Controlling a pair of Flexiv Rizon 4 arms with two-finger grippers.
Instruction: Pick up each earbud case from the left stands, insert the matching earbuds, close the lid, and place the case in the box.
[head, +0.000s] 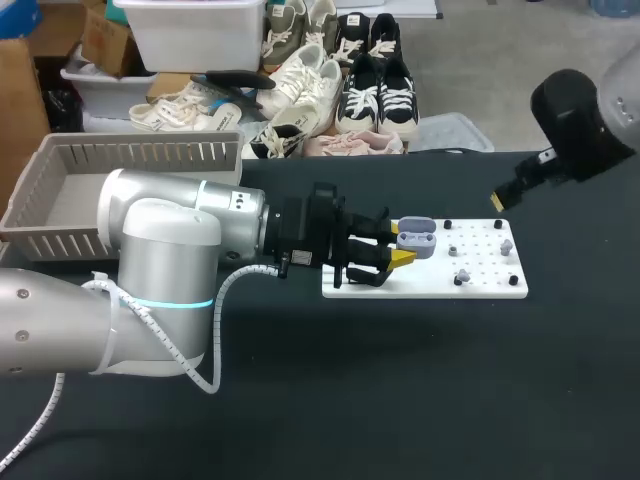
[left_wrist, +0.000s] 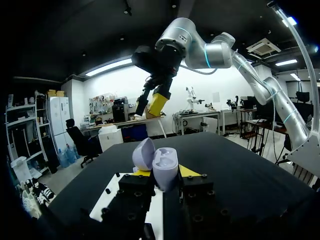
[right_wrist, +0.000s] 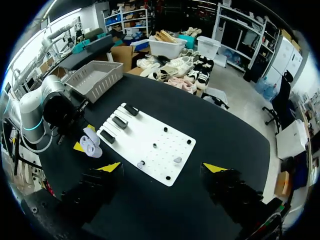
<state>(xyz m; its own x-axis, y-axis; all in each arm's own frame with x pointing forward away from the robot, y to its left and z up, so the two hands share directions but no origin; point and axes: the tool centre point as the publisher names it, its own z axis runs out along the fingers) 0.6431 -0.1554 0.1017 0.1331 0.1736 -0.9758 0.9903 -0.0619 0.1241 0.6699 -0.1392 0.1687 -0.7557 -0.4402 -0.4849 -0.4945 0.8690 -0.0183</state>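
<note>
Earbud case (head: 415, 238): lavender, lid open, held over the left part of the white board (head: 490, 288), near the black stands (right_wrist: 120, 121).

Risk: the case sits at the very fingertips. A push from an earbud going in could tilt it or slip it out, and the hinged lid could swing shut early.

Left gripper (left_wrist: 165, 171): 2 fingers clamp the case body from both sides.

Right gripper (right_wrist: 162, 167): spread wide, empty, raised well apart from the case. 2 grey earbuds (right_wrist: 177, 160) lie on the board ahead of it.
</note>
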